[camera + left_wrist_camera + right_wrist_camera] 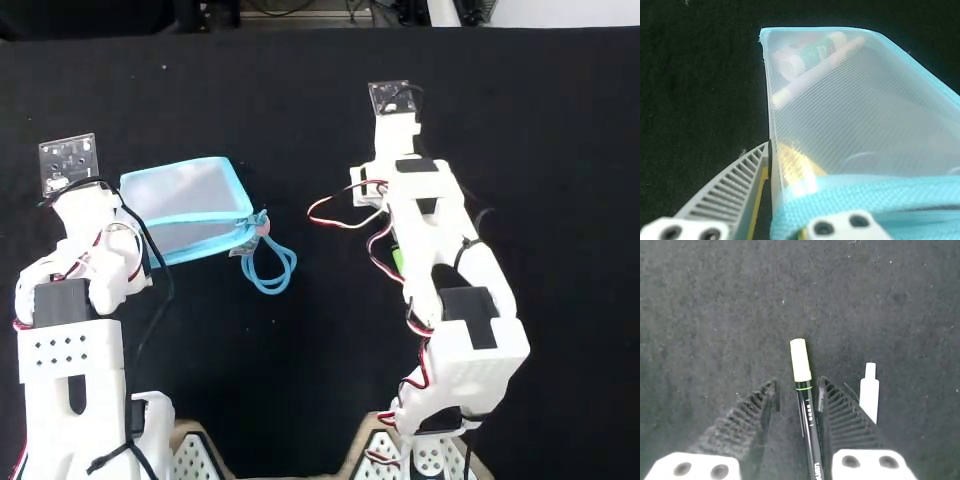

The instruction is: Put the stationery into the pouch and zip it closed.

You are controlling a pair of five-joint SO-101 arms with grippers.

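Right fingers [845, 415] spread astride a black, pale-capped pen [807, 415]; left fingers [735, 180] pinching the translucent blue-edged pouch [855, 110]

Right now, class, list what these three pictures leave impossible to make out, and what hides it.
Left wrist view: stationery inside the pouch, blurred by its mesh wall.
Right wrist view: white object, partly behind one of the fingers; pen, cut off by the picture's edge.
High view: the pen, mostly under the right arm.
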